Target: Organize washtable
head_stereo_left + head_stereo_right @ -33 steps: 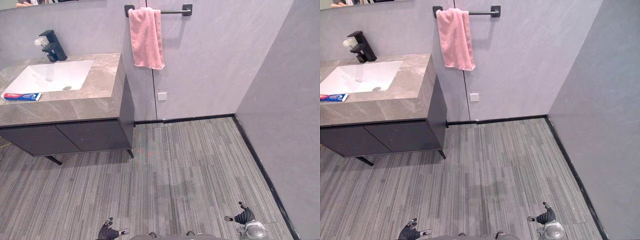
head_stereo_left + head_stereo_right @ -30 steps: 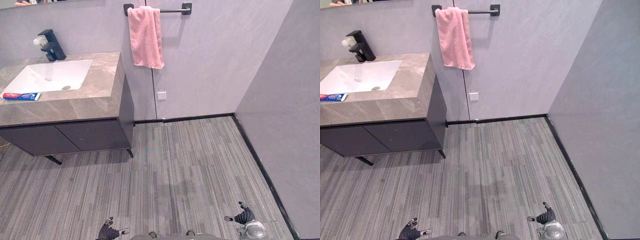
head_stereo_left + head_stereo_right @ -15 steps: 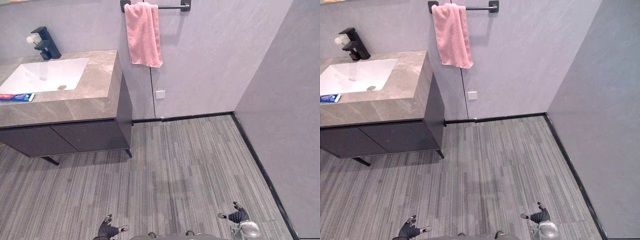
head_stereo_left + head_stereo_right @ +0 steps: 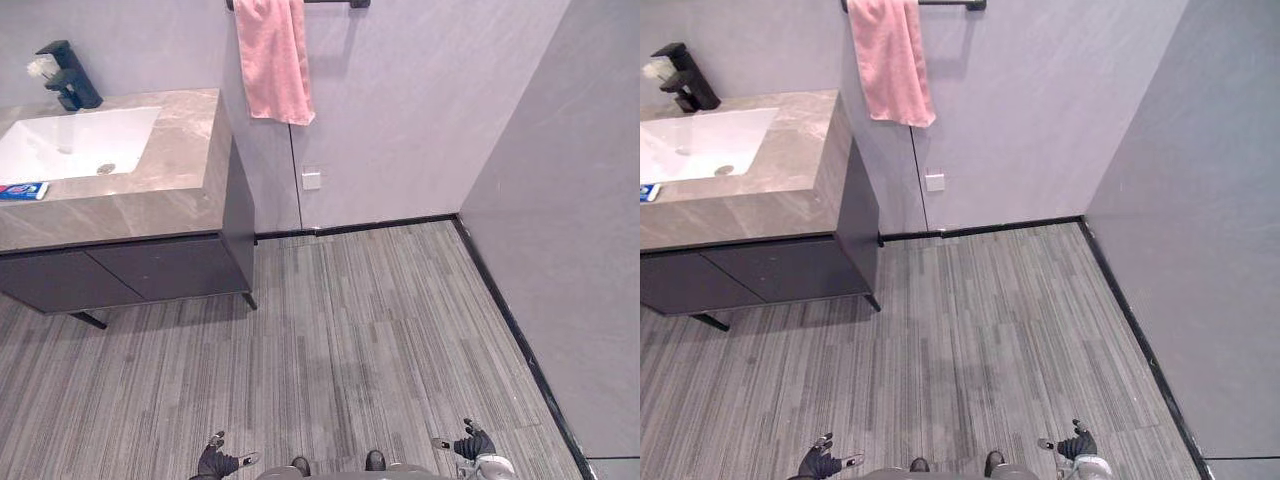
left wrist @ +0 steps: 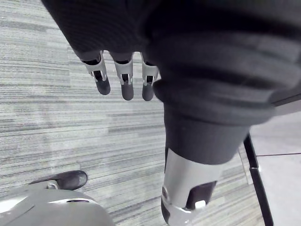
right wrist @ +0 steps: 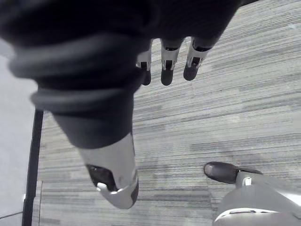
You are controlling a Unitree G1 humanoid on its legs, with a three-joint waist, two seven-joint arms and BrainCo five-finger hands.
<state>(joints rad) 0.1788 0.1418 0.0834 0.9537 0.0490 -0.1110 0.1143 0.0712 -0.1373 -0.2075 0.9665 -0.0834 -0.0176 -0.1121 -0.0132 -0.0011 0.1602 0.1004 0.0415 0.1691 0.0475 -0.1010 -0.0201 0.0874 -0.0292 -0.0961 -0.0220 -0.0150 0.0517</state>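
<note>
Approach step: left hand (image 4: pixel 220 461) and right hand (image 4: pixel 474 444) hang relaxed, empty. Next, probably walk to the counter (image 4: pixel 175 185), where a toothpaste tube (image 4: pixel 22 190) lies near the front edge.

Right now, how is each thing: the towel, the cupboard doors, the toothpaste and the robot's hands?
Pink towel: hanging from its bar.
Cupboard doors: both closed.
Toothpaste: lying flat on the counter beside the sink.
Left hand: open, holding nothing.
Right hand: open, holding nothing.
</note>
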